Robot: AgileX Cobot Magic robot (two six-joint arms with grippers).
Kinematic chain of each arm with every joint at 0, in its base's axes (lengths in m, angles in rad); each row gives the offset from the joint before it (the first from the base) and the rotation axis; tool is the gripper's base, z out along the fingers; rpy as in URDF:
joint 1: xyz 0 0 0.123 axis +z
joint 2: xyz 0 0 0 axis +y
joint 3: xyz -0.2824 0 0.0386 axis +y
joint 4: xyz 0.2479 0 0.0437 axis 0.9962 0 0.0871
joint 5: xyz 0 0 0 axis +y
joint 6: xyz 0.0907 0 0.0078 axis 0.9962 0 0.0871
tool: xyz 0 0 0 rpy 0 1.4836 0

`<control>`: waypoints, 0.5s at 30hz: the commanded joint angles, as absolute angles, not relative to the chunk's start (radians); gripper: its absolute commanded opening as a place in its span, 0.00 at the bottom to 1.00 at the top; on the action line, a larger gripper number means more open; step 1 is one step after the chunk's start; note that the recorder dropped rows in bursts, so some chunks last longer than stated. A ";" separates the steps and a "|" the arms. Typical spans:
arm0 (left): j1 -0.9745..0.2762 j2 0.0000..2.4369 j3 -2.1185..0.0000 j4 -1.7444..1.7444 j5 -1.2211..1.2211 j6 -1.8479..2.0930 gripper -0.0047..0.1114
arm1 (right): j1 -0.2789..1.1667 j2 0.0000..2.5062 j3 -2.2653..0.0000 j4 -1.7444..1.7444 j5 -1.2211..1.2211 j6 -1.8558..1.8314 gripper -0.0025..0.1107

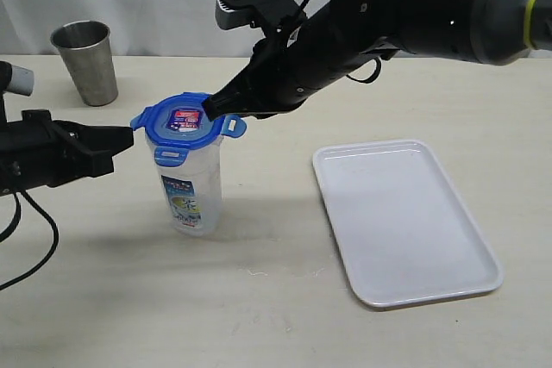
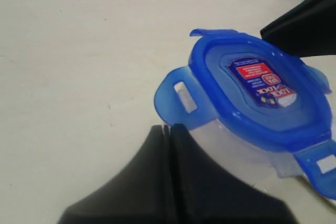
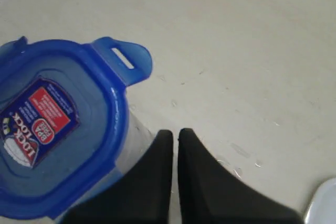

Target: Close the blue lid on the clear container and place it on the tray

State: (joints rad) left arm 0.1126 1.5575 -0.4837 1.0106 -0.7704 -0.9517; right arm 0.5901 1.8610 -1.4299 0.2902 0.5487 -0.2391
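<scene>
Blue lid (image 1: pixel 187 120) sits on clear container (image 1: pixel 191 196), centre-left; tray (image 1: pixel 405 221) lies lower right. Left gripper (image 1: pixel 129 134) and right gripper (image 1: pixel 209 110) flank the lid, fingers pressed together, empty.

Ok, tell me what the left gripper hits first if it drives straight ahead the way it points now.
Most likely the blue lid, at its nearest side flap, or the clear container rim just under it; the exact height is hard to judge.

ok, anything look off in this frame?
Only the blue lid: it sits on the clear container, but at least two snap flaps stick out sideways, unlatched. No spill or damage visible.
</scene>
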 commanded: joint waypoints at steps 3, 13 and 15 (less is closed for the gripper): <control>0.105 1.606 -0.502 0.997 -0.799 -0.946 0.04 | 0.585 1.860 -1.436 0.328 0.581 -0.276 0.06; 0.105 1.615 -0.502 0.976 -0.806 -0.931 0.04 | 0.585 1.860 -1.436 0.332 0.632 -0.276 0.06; 0.105 1.615 -0.502 0.963 -0.806 -0.920 0.04 | 0.585 1.860 -1.436 0.332 0.644 -0.276 0.06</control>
